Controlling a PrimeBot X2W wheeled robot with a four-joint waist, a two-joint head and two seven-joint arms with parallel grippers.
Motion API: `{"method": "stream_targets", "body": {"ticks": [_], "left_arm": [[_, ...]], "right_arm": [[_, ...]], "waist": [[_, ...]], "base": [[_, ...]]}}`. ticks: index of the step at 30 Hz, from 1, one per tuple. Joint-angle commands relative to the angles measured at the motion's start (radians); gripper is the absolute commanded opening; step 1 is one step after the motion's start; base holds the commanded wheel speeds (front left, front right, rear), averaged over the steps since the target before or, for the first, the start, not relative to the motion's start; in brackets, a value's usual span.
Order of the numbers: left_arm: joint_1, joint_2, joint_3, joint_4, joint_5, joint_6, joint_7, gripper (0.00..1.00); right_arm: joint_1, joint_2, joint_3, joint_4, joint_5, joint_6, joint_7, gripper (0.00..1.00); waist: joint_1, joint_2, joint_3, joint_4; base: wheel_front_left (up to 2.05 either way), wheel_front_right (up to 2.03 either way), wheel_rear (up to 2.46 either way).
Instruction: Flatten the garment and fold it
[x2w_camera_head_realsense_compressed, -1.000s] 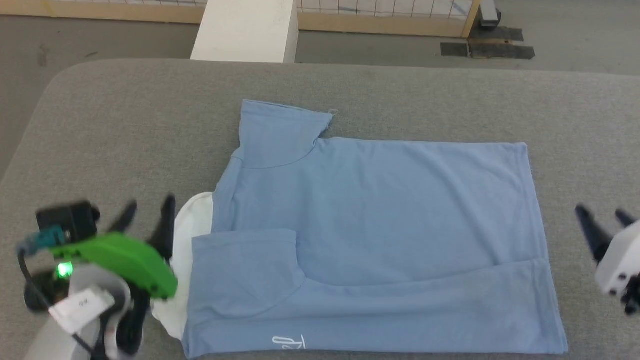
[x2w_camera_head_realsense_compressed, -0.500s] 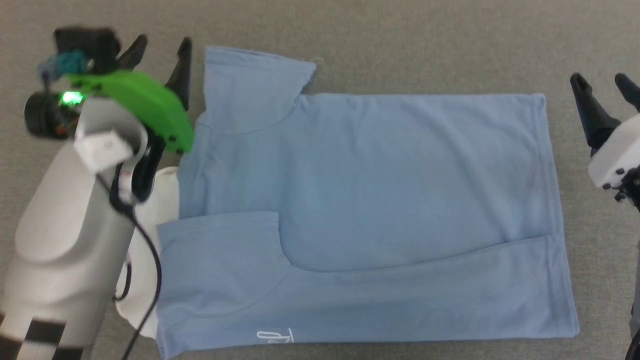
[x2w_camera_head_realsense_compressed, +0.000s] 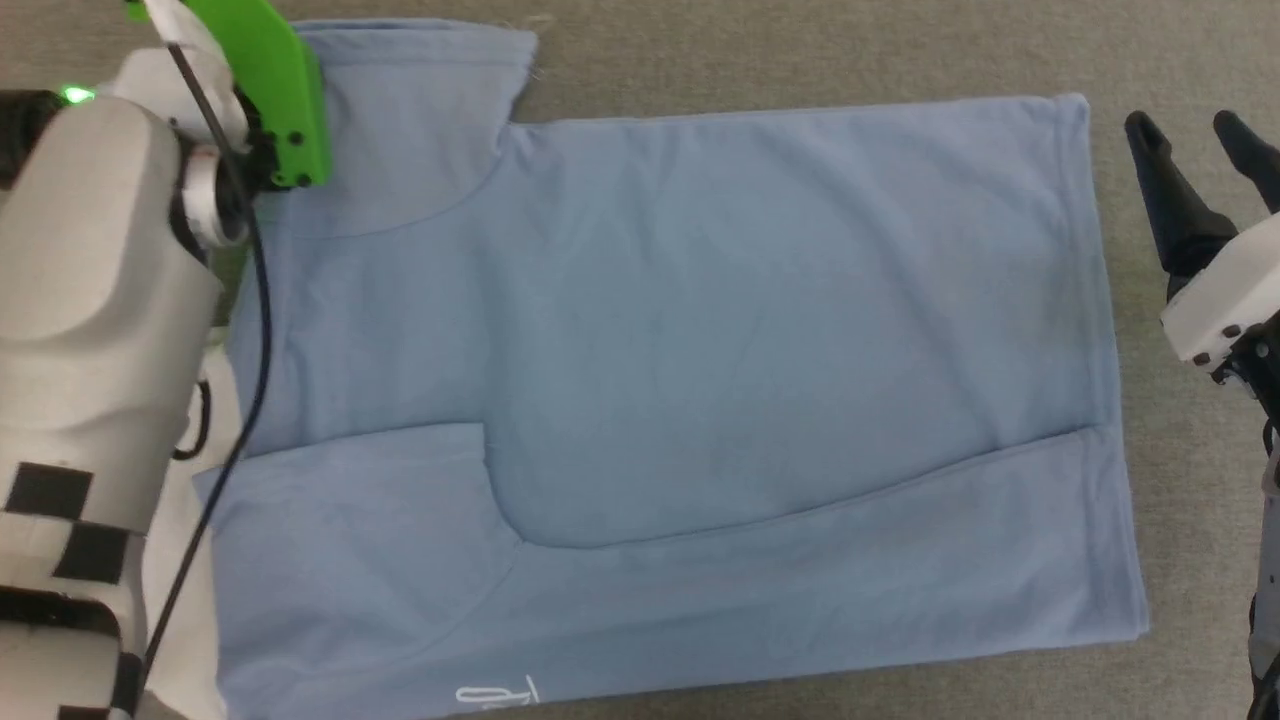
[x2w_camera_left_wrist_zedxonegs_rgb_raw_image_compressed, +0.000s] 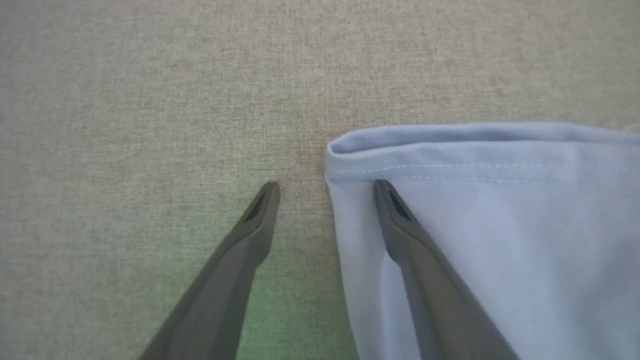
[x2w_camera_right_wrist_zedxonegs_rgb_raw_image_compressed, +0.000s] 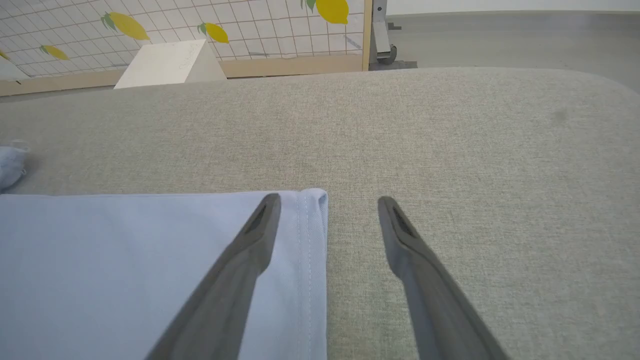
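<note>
The garment (x2w_camera_head_realsense_compressed: 700, 380), a light blue shirt, lies flat on the grey padded surface (x2w_camera_head_realsense_compressed: 800, 50) with its near long edge folded over and a white logo (x2w_camera_head_realsense_compressed: 497, 692) at the bottom edge. My left gripper (x2w_camera_left_wrist_zedxonegs_rgb_raw_image_compressed: 325, 192) is open above the far left sleeve corner (x2w_camera_left_wrist_zedxonegs_rgb_raw_image_compressed: 345, 155), one finger over the cloth and one over the padding. In the head view its green wrist cover (x2w_camera_head_realsense_compressed: 265, 90) sits at the top left. My right gripper (x2w_camera_head_realsense_compressed: 1195, 135) is open at the garment's far right hem corner (x2w_camera_right_wrist_zedxonegs_rgb_raw_image_compressed: 312, 200), which it straddles in the right wrist view.
Beyond the padded surface's far edge are a white block (x2w_camera_right_wrist_zedxonegs_rgb_raw_image_compressed: 170, 65), a tiled wall with lemon prints (x2w_camera_right_wrist_zedxonegs_rgb_raw_image_compressed: 250, 20) and grey floor (x2w_camera_right_wrist_zedxonegs_rgb_raw_image_compressed: 500, 35). Bare padding (x2w_camera_right_wrist_zedxonegs_rgb_raw_image_compressed: 475, 175) spreads to the right of the hem.
The head camera has tilted down and closer, so the far floor has left the view. My left arm has reached forward along the shirt's left side to the far sleeve. The right gripper has advanced to the hem corner.
</note>
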Motion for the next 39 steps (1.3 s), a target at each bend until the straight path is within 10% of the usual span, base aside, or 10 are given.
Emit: {"method": "stream_targets", "body": {"ticks": [1, 3, 4, 5, 6, 22, 33, 34, 35, 39], "left_arm": [[-0.004, 0.007, -0.003, 0.017, 0.0, 0.014, 0.03, 1.0], [0.011, -0.005, 0.004, 0.024, -0.029, 0.018, 0.076, 1.0], [0.019, -0.009, 0.005, 0.023, -0.038, 0.019, 0.092, 0.81], [0.03, -0.014, 0.005, 0.019, -0.05, 0.017, 0.11, 0.2], [0.039, -0.017, 0.009, 0.014, -0.061, 0.016, 0.116, 0.0], [0.176, -0.037, 0.13, -0.282, -0.192, -0.085, -0.144, 0.0], [0.242, -0.039, 0.124, -0.452, -0.203, -0.08, -0.158, 0.0], [0.245, -0.04, 0.125, -0.459, -0.204, -0.081, -0.163, 0.0], [0.249, -0.043, 0.127, -0.464, -0.208, -0.082, -0.169, 0.0], [0.262, -0.037, 0.131, -0.474, -0.204, -0.081, -0.186, 0.0]], "right_arm": [[0.004, -0.002, -0.002, -0.009, 0.01, -0.002, -0.012, 1.0], [0.007, -0.006, -0.008, -0.012, 0.012, -0.002, -0.016, 1.0], [0.008, -0.008, -0.01, -0.014, 0.012, -0.002, -0.016, 1.0], [0.009, -0.011, -0.014, -0.015, 0.011, -0.002, -0.017, 1.0], [0.009, -0.015, -0.016, -0.015, 0.01, -0.002, -0.016, 1.0], [-0.124, -0.158, 0.124, 0.112, -0.07, -0.002, 0.245, 1.0], [-0.207, -0.225, 0.207, 0.279, -0.129, -0.002, 0.45, 1.0], [-0.208, -0.228, 0.209, 0.285, -0.127, -0.002, 0.474, 0.3], [-0.209, -0.23, 0.208, 0.284, -0.124, -0.002, 0.484, 0.02], [-0.211, -0.227, 0.183, 0.26, -0.113, -0.002, 0.461, 0.0]], "waist": [[-0.0001, -0.0001, 0.033, -0.032], [-0.0001, -0.0001, 0.036, -0.032], [-0.0001, -0.0001, 0.037, -0.031], [-0.0001, -0.0001, 0.038, -0.029], [-0.0001, -0.0001, 0.037, -0.026], [-0.0001, -0.0001, -0.029, 0.086], [-0.0001, -0.0001, -0.002, 0.156], [-0.0001, -0.0001, -0.003, 0.159], [-0.0001, -0.0001, -0.005, 0.161], [-0.0001, -0.0001, -0.031, 0.166]], "base": [[0.0, 0.0, 0.0], [0.0, 0.0, 0.0], [0.0, 0.0, 0.0], [0.0, 0.0, 0.0], [0.0, 0.0, 0.0], [0.0, 0.0, 0.0], [0.0, 0.0, 0.0], [0.0, 0.0, 0.0], [0.0, 0.0, 0.0], [0.0, 0.0, 0.0]]}}
